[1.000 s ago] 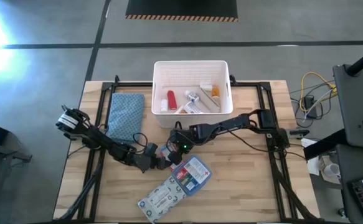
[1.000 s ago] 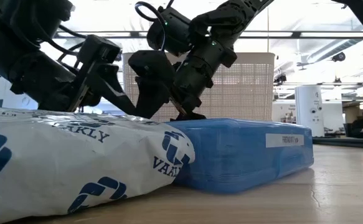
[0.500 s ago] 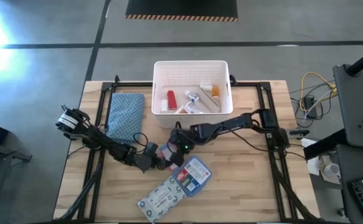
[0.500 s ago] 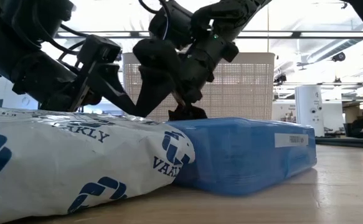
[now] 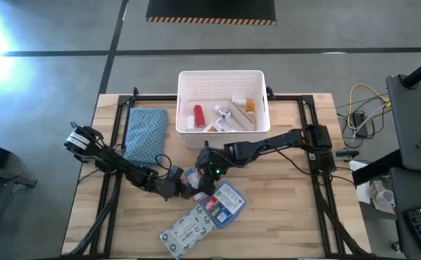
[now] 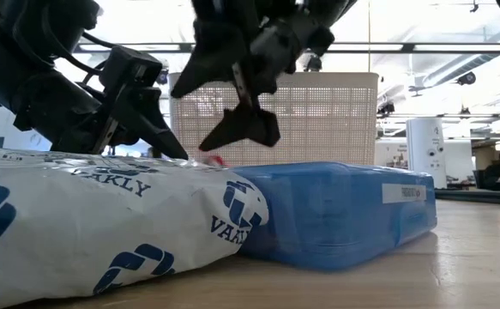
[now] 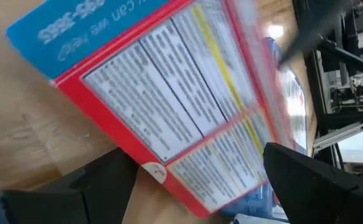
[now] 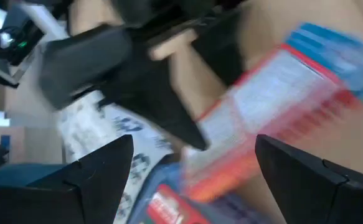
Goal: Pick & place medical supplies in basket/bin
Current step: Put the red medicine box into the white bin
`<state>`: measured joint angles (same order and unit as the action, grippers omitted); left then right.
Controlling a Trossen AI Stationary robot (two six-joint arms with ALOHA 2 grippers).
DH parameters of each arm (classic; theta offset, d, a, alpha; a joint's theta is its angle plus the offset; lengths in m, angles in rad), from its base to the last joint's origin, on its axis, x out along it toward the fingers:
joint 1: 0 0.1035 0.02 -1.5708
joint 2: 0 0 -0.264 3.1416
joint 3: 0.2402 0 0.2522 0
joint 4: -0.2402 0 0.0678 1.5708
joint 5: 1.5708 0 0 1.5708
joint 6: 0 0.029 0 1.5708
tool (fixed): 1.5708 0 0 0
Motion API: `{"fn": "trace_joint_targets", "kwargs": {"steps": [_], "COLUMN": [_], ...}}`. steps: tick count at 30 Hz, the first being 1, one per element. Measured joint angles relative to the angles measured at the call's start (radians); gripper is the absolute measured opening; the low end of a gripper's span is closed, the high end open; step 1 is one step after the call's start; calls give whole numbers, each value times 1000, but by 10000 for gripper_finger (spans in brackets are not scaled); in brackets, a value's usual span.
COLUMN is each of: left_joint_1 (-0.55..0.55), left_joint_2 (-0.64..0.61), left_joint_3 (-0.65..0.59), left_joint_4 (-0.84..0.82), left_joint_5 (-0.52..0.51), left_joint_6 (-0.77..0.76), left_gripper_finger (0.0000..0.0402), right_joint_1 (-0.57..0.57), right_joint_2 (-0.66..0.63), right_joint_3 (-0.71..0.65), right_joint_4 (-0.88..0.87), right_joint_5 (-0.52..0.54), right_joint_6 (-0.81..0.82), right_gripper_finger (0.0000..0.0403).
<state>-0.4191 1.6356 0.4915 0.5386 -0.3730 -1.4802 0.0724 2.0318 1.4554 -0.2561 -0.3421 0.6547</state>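
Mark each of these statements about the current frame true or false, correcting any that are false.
1. The white bin is empty. False: it holds several small supplies, including a red tube.
2. The folded cloth lies on the table outside the bin. True.
3. The right tool is pressed down on the blue-red packet. False: its open fingers hang above it.
4. The grey-white patterned pack is inside the bin. False: it lies on the table.
5. The left tool has a red-white packet between its open fingers. True.
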Motion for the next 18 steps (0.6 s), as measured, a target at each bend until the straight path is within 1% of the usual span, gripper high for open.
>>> {"fn": "trace_joint_targets", "kwargs": {"steps": [4,9,12,16,18], "left_joint_1": [0,0,-6,-11,-11], "left_joint_2": [0,0,-2,-2,-2], "left_joint_3": [0,-1,-1,-2,-2], "left_joint_4": [-7,-12,-6,-2,-1], "left_joint_5": [6,10,15,15,16], "left_joint_6": [2,3,5,6,7], "left_gripper_finger": [322,322,322,322,322], "right_joint_1": [5,21,22,-4,-17], "right_joint_2": [-8,14,2,-23,-21], "right_joint_3": [0,-1,-2,-2,-38], "right_joint_4": [-9,-5,-82,-208,-222], "right_joint_5": [11,28,80,87,80], "right_joint_6": [-7,4,14,63,110], "right_gripper_finger": [327,327,327,327,327]}}
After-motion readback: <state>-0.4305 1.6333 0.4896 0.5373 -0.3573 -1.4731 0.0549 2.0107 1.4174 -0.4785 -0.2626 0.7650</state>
